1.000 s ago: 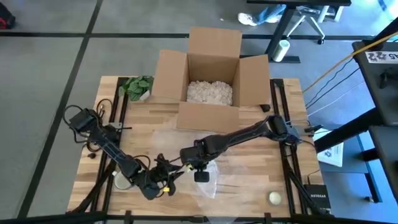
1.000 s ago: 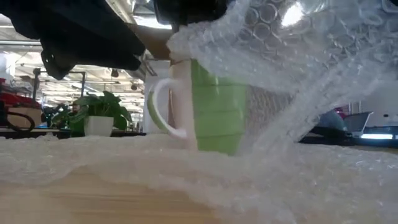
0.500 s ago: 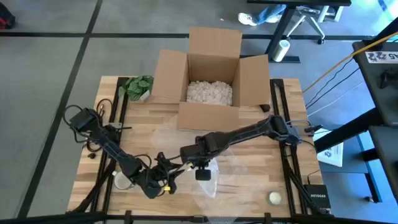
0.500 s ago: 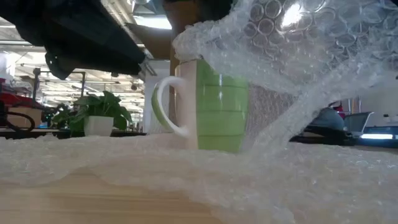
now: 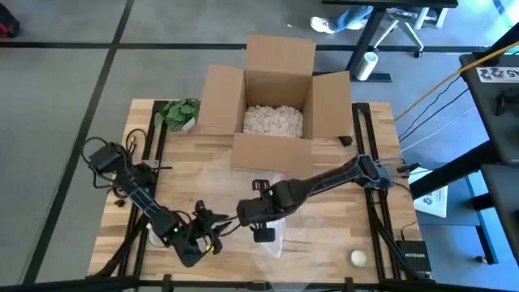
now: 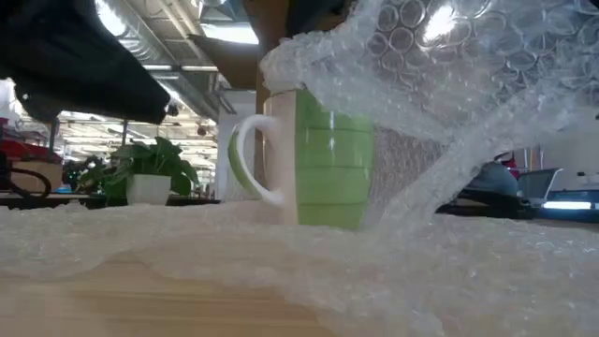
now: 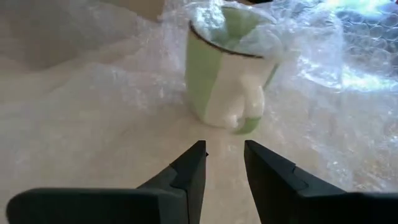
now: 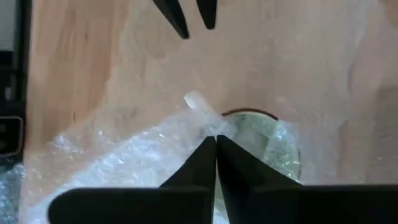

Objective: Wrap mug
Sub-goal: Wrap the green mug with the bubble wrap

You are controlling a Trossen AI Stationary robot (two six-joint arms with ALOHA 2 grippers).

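Observation:
A green and white mug (image 6: 318, 159) stands upright on a sheet of bubble wrap (image 6: 393, 271) spread on the wooden table (image 5: 162, 174). One flap of the wrap (image 6: 449, 84) is lifted and draped over the mug's top. My right gripper (image 8: 216, 142) is above the mug, shut on that flap. My left gripper (image 7: 224, 152) stands open, level with the table, a short way from the mug's handle side (image 7: 239, 102), with nothing between its fingers. In the high view the right arm (image 5: 308, 185) hides the mug. My right gripper pinches the edge of the bubble wrap flap (image 8: 202, 121) between its two fingers from above, pointing down, right over the mug's rim (image 8: 252, 115). The flap slopes up from the table on the mug's far side from the handle and lies across the mug's mouth.
An open cardboard box (image 5: 276, 105) with white filling stands at the table's far edge, a small potted plant (image 5: 180, 112) to its left. A small pale round thing (image 5: 358, 258) lies at the near right corner, another (image 5: 158, 235) by the left arm.
My left gripper has drawn back from the mug toward the table's left edge, still open. My right gripper has kept the flap over the mug's top, and the mug has shifted a little under it early in the second.

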